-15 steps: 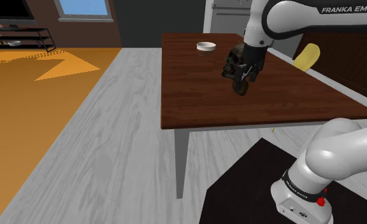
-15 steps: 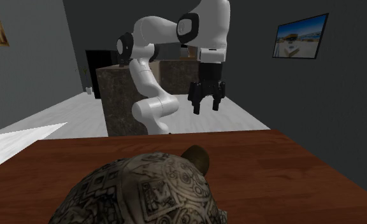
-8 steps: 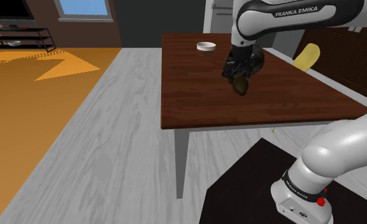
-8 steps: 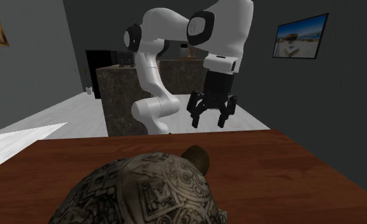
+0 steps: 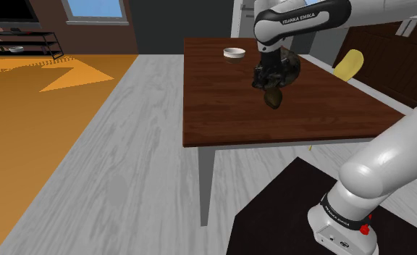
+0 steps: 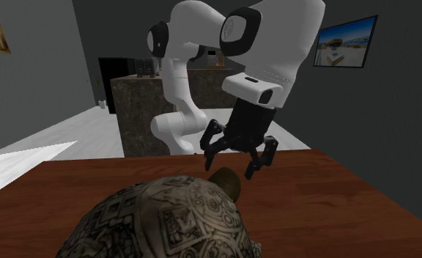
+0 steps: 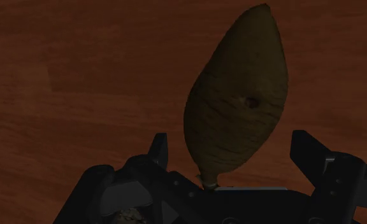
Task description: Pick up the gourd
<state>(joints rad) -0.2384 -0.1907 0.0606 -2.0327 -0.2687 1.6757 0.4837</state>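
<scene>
The gourd (image 7: pixel 236 108) is a brown, pointed, oval thing lying on the dark wooden table (image 5: pixel 218 109). In the shoulder view the gourd (image 5: pixel 274 99) shows just below my hand. My gripper (image 7: pixel 233 156) hangs open a little above it, one black finger on each side, touching nothing. From across the table the open gripper (image 6: pixel 231 160) hovers just above the gourd's tip (image 6: pixel 228 178), the rest of which is hidden behind a patterned dome.
A dark patterned dome-shaped object (image 6: pixel 158 220) sits right beside the gourd, on its far side from the stand. A small white bowl (image 5: pixel 234 52) stands toward the table's far end. A yellow chair (image 5: pixel 350 64) is behind the table.
The hand has come down toward the gourd. The fingers have stayed apart. The gourd has not moved.
</scene>
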